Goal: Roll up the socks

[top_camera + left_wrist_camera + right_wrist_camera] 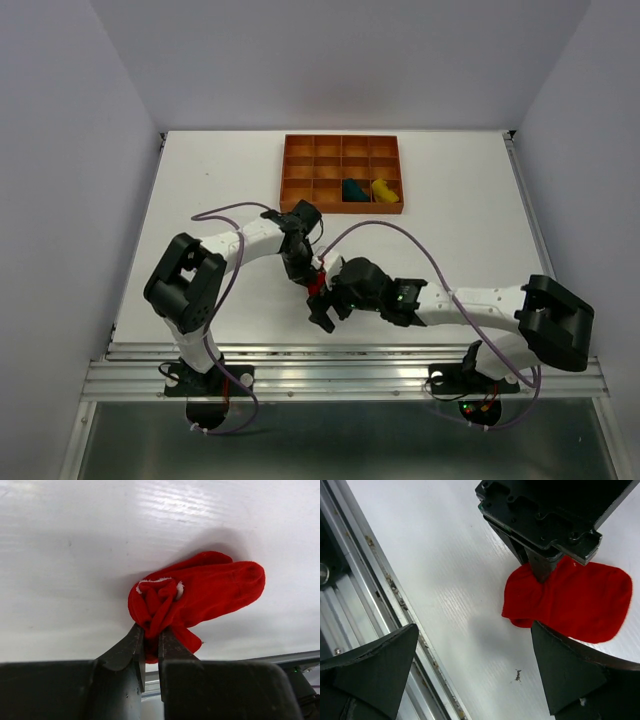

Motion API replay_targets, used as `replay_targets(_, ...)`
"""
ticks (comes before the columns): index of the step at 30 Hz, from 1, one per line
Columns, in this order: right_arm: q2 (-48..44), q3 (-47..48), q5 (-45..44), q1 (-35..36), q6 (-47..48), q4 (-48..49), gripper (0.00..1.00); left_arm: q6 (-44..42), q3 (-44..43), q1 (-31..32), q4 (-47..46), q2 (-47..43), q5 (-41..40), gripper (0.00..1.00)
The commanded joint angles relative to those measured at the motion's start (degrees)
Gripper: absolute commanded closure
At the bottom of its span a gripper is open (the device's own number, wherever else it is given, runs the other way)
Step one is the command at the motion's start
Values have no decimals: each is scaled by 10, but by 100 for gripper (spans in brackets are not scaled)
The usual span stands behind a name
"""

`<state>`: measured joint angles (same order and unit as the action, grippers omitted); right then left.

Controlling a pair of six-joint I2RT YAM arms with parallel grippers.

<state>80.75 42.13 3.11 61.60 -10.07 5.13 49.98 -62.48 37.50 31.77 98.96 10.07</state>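
Observation:
The red sock (210,587) lies on the white table near its front edge, one end bunched into a knot of folds. My left gripper (151,632) is shut on that bunched end, the fabric pinched between its jaws. From above, the red sock (317,284) shows only as a sliver between the two grippers. My right gripper (474,627) stands wide open just beside the red sock (580,602), with only bare table between its fingers. The dark teal sock (353,189) and the yellow sock (383,189) sit rolled in neighbouring compartments of the tray.
The orange-brown gridded tray (300,165) stands at the back of the table. An aluminium rail (380,595) runs along the near edge, close to my right gripper's left finger. Purple cables (390,232) arch over the arms.

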Motion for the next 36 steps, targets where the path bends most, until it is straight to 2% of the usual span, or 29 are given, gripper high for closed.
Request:
replay_targets(1,12,7,-108,38,47,11,0,-4,-18,4,111,5,-37,100)
replay_targets(5,58,40,-195,76,68,-10,0,1,-26,5,131,10,-37,100)
replay_targets(14,136,124,-283,134,94,-49,0,0,-51,8,156,26,-35,100)
replay_targets(21,169,152,-297,145,109,-79,2,-1,-55,9,157,29,-32,100)
replay_targets(28,188,167,-297,145,109,-87,16,1,-55,8,153,32,-30,100)
replay_targets(36,205,177,-294,145,111,-91,26,3,-55,9,150,32,-29,100)
